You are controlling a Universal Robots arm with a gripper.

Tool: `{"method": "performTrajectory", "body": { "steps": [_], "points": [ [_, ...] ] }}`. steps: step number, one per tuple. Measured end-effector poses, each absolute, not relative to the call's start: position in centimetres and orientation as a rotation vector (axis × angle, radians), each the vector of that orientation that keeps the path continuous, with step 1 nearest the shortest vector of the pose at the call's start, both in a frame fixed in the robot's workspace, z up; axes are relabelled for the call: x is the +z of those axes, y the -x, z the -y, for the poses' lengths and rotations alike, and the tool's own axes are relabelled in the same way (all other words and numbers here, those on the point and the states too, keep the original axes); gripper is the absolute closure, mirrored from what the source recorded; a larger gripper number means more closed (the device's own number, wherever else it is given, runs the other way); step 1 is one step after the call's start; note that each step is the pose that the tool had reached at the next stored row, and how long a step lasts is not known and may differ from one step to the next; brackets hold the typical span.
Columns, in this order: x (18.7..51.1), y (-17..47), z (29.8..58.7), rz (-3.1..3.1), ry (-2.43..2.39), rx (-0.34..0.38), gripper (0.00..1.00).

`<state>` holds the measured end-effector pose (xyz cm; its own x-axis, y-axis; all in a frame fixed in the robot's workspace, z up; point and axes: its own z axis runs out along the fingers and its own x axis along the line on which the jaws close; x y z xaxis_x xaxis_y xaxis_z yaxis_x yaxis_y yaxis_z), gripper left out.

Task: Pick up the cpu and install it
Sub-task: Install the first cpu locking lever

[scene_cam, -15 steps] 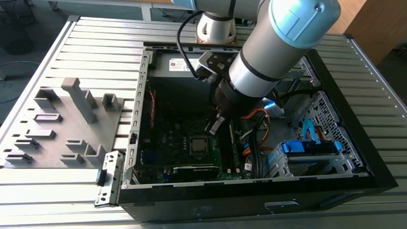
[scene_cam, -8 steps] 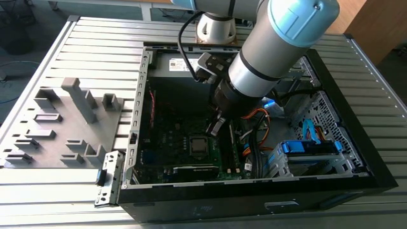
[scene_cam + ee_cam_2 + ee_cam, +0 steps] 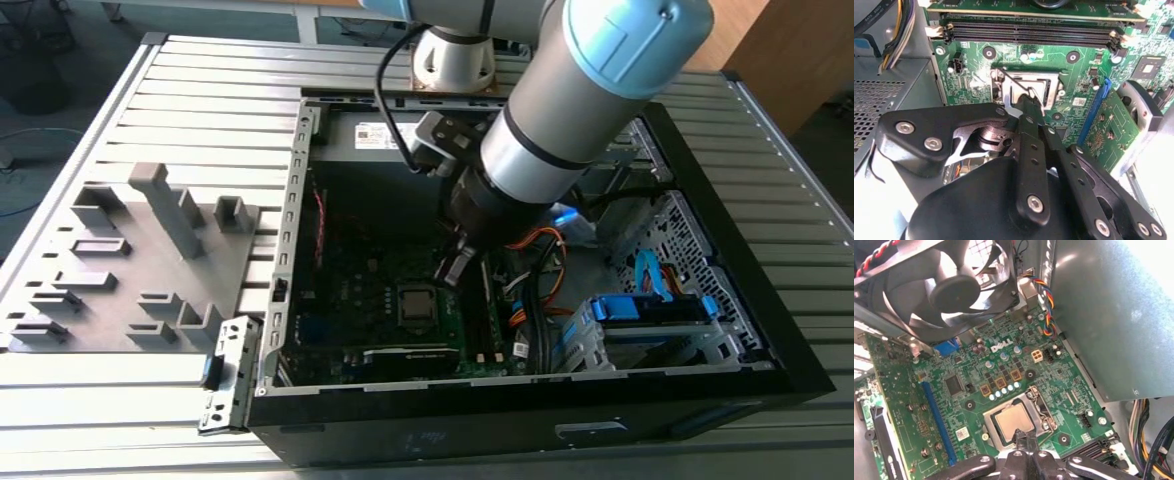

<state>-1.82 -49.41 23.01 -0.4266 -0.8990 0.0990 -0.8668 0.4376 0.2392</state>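
In the exterior view, an open black computer case (image 3: 694, 395) lies on a ribbed metal table (image 3: 200, 110), with a grey moulded fixture tray (image 3: 134, 260) at the exterior view's left and a bare floor beyond the far edge. The arm reaches down into the case, its gripper (image 3: 455, 268) just above the motherboard (image 3: 347, 310) near the socket (image 3: 416, 303).

In the second wrist view the black fingers (image 3: 1029, 150) are pressed together with nothing between them, their tip over the socket frame (image 3: 1051, 76).

In the first wrist view the cpu (image 3: 1013, 421) lies flat in the socket, seemingly seated, the fingertips just beside its near edge. A black fan (image 3: 951, 287) and the grey power-supply box (image 3: 1109, 315) flank the board.
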Motion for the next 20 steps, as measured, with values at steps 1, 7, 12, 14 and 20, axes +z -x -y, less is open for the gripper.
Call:
{"method": "performTrajectory", "body": {
  "steps": [1, 7, 12, 14, 20],
  "points": [
    [23.0, 1.79, 49.41, 2.472, -1.554, -0.223, 0.89],
    [22.87, 1.75, 49.19, 2.45, -1.591, -0.217, 0.89],
    [22.61, 1.74, 48.82, 2.431, -1.618, -0.213, 0.89],
    [22.51, 1.73, 48.74, 2.422, -1.63, -0.211, 0.89],
    [22.37, 1.59, 48.62, 2.399, -1.664, -0.211, 0.89]
  ]
}}
